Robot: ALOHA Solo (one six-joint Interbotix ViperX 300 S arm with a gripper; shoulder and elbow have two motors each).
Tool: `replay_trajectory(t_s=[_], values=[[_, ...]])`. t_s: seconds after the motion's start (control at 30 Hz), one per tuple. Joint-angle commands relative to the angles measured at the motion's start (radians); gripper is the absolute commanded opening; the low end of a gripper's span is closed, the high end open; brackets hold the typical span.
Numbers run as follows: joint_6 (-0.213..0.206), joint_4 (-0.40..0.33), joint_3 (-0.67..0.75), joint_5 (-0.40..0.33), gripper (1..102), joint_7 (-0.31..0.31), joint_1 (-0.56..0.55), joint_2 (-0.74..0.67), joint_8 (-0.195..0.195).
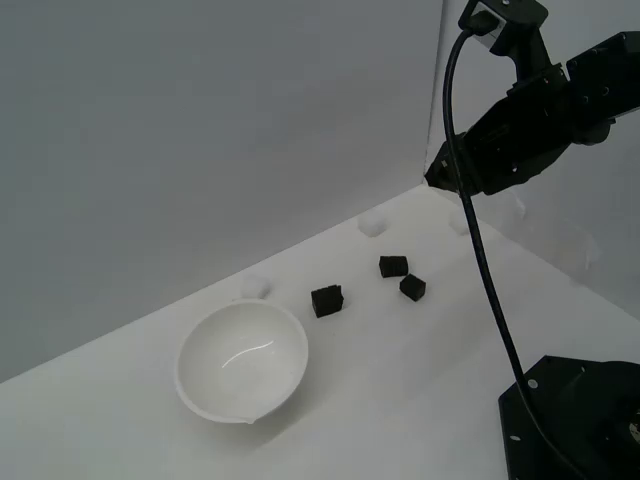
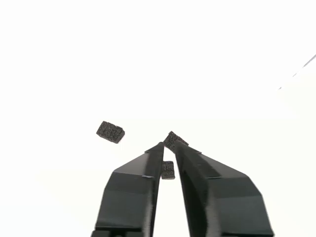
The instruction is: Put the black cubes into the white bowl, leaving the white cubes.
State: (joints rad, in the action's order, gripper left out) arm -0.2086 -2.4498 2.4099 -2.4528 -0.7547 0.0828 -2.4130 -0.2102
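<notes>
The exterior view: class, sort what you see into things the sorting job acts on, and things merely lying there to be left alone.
Acted on:
- three black cubes, all on the table outside the bowl
- white bowl, holding nothing
- gripper, raised above the table

Left alone:
- white cubes near the back wall, faint against the surface

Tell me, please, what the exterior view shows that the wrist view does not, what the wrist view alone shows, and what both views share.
Only the exterior view shows the white bowl, empty, faint white cubes by the back wall, and the arm raised high above the surface. Only the wrist view shows the gripper fingers, nearly closed and holding nothing. Both views show the three black cubes lying on the white surface, outside the bowl.
</notes>
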Motion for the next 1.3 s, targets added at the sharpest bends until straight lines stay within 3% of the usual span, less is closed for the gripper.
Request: replay_trajectory(t_s=[0.0, 0.17, 0.27, 0.5, 0.77, 1.0, 1.27], values=[[-0.014, 0.023, -0.009, 0.031, 31, -0.017, 0.018, 0.012, -0.012], [-0.014, 0.021, -0.054, 0.029, 62, -0.054, 0.018, 0.055, -0.012], [-0.014, 0.020, -0.071, 0.028, 99, -0.054, 0.018, 0.071, -0.015], [-0.012, 0.014, -0.115, 0.017, 100, -0.054, 0.018, 0.115, -0.021], [-0.014, 0.006, -0.282, 0.011, 100, -0.054, 0.018, 0.284, -0.029], [-0.014, 0.008, -0.414, 0.014, 100, -0.052, 0.018, 0.416, -0.060], [-0.012, 0.008, -0.523, 0.012, 100, -0.003, 0.020, 0.525, -0.087]])
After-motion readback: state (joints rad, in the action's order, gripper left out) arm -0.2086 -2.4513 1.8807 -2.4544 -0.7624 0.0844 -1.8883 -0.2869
